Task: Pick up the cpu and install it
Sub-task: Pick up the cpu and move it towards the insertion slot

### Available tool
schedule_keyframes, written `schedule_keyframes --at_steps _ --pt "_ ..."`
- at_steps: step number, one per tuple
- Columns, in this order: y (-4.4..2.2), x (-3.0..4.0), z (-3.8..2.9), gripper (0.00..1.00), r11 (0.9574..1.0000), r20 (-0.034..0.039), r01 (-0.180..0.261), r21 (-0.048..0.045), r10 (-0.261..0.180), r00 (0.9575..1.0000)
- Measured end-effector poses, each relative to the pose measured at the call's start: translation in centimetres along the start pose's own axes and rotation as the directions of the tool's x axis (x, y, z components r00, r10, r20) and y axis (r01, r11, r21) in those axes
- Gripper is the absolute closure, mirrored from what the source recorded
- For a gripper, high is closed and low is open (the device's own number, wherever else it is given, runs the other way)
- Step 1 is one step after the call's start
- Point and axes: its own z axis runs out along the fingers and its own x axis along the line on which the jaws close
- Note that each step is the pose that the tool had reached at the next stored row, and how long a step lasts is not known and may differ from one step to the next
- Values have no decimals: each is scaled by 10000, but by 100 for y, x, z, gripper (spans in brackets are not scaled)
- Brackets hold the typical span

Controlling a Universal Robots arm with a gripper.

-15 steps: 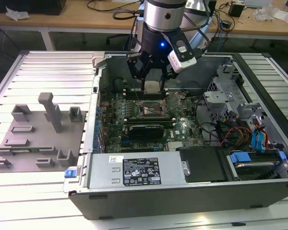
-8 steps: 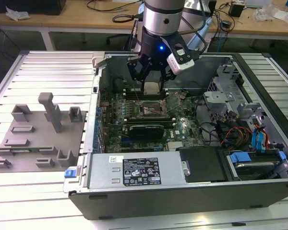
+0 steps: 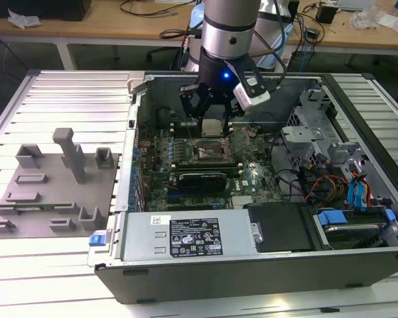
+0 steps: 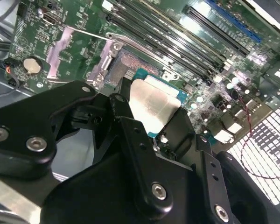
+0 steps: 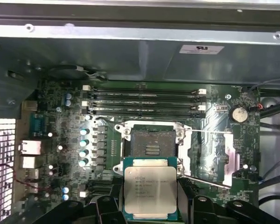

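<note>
In the exterior view the gripper (image 3: pixel 212 124) hung inside the open computer case (image 3: pixel 252 278), clamped on the cpu (image 3: pixel 212 128) just above the motherboard's socket (image 3: pixel 211 151). The second wrist view had the black fingers (image 4: pixel 123 111) closed on the chip's opposite edges, silvery lid up. First wrist view: the cpu sat level, near the bare socket, with the load plate (image 5: pixel 228 161) swung aside.

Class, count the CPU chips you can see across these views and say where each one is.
1. The cpu is clamped in the gripper, held above the motherboard near the open socket, whose bed is bare. Another could be hidden elsewhere in the case.
</note>
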Motion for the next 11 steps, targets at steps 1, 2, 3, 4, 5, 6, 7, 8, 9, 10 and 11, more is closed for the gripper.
schedule_keyframes --at_steps 1,2,3,4,5,6,7,8,9,10,11 --pt "3 -8 6 46 10000 0 0 -1 0 10000" --pt "6 -14 11 46 10000 0 0 -1 0 10000" --pt "10 -17 15 46 10000 0 -1 0 1 10000" --pt "16 -20 20 46 10000 0 -2 0 2 10000" --pt "24 -23 24 46 10000 1 -2 0 2 10000" --pt "33 -27 32 46 10000 1 0 -1 0 10000" --pt "37 -28 36 46 10000 1 0 -1 0 10000" --pt "43 -29 44 46 10000 1 -1 -2 1 10000" --pt "43 -29 45 46 10000 1 0 -2 0 10000" --pt "43 -29 44 46 10000 0 1 -1 -1 10000" --pt "43 -29 44 46 10000 0 -1 0 1 10000"
